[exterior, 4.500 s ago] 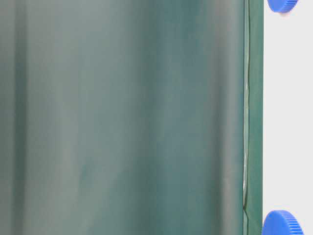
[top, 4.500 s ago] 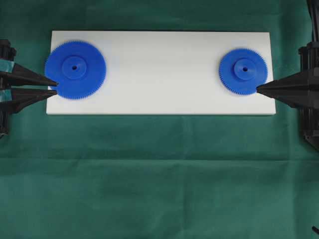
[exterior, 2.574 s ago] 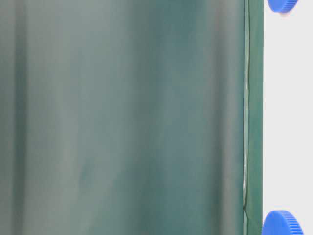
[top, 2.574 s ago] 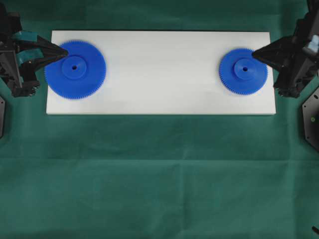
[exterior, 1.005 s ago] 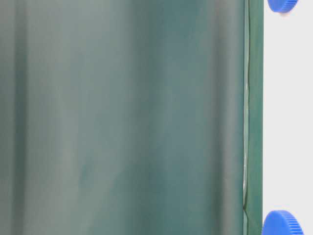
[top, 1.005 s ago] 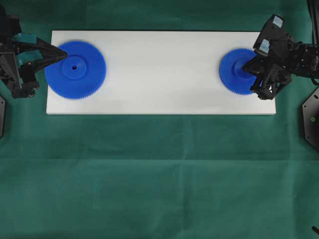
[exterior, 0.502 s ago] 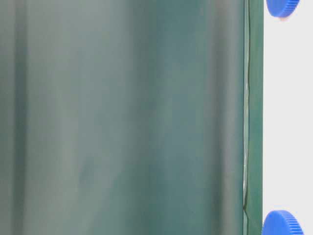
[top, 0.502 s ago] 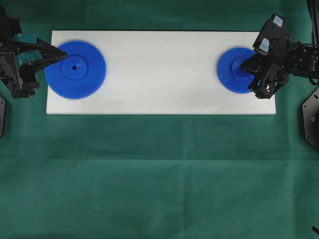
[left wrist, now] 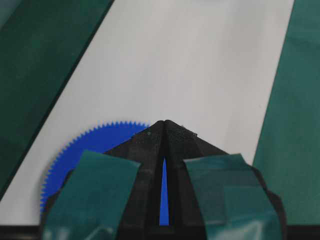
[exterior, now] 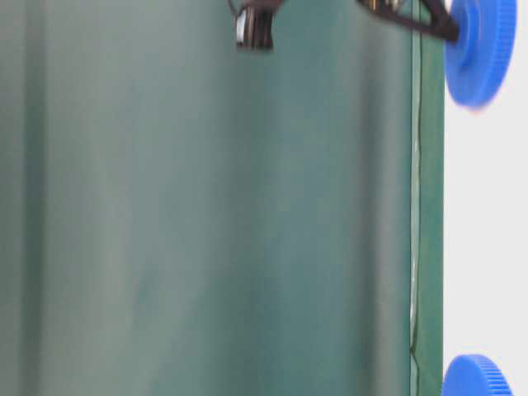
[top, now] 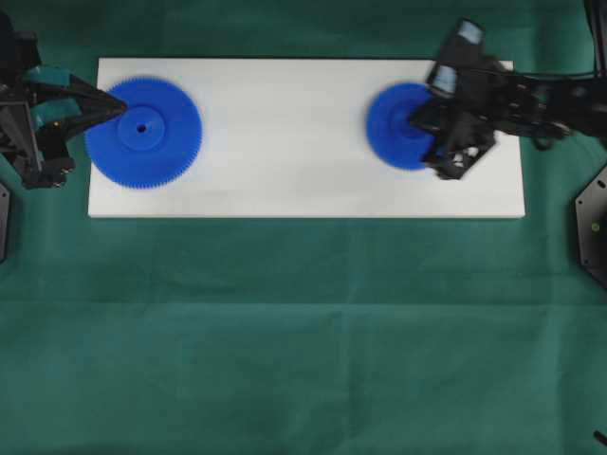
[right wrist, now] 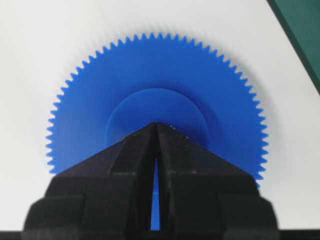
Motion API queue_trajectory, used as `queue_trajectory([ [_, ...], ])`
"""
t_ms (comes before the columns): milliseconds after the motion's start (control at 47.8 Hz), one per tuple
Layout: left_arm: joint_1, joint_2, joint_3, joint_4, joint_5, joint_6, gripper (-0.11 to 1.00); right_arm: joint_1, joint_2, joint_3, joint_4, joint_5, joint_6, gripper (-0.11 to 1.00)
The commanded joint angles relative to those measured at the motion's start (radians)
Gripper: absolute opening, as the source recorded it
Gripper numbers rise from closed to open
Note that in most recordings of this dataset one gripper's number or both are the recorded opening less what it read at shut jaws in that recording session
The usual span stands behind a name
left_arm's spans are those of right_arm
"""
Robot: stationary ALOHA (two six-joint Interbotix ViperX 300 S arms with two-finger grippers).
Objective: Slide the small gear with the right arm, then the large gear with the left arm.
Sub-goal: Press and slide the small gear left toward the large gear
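Note:
The small gear (top: 394, 125) lies on the white board, blurred by motion, well in from the board's right end. My right gripper (top: 414, 118) is shut, its joined tips resting on the gear's raised hub (right wrist: 156, 106). The right wrist view has the small gear (right wrist: 150, 62) spread out just ahead of the right gripper (right wrist: 157, 125). The large gear (top: 142, 133) sits at the board's left end. My left gripper (top: 121, 106) is shut with its tip over that gear's upper left part. From the left wrist, the large gear (left wrist: 95, 145) lies under the left gripper (left wrist: 164, 122).
The white board (top: 285, 142) rests on a green cloth (top: 303, 332) that covers the table. The stretch of board between the two gears is bare. The right arm (top: 522, 100) reaches in over the board's right end. At table level the small gear (exterior: 483, 49) and large gear (exterior: 477, 378) show edge-on.
The small gear has slid left along the board, with the shut right gripper on its hub moving left too. The left gripper has moved down and shut, and the large gear has stayed still.

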Motion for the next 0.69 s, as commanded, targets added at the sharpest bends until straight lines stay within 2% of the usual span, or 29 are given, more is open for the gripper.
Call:
queue_trajectory([
  [0, 0.002, 0.002, -0.011, -0.003, -0.008, -0.002, 0.00, 0.043, 0.074, -0.080, -0.002, 0.003, -0.005, 0.50],
  [209, -0.005, 0.002, -0.009, -0.003, -0.008, -0.002, 0.00, 0.110, 0.249, -0.304, -0.031, 0.012, -0.006, 0.50],
  [440, -0.009, 0.002, -0.006, -0.003, -0.008, -0.011, 0.00, 0.149, 0.397, -0.554, -0.078, 0.064, -0.006, 0.50],
  [670, -0.012, 0.005, -0.005, -0.003, -0.011, -0.011, 0.00, 0.175, 0.466, -0.695, -0.118, 0.103, -0.006, 0.50],
])
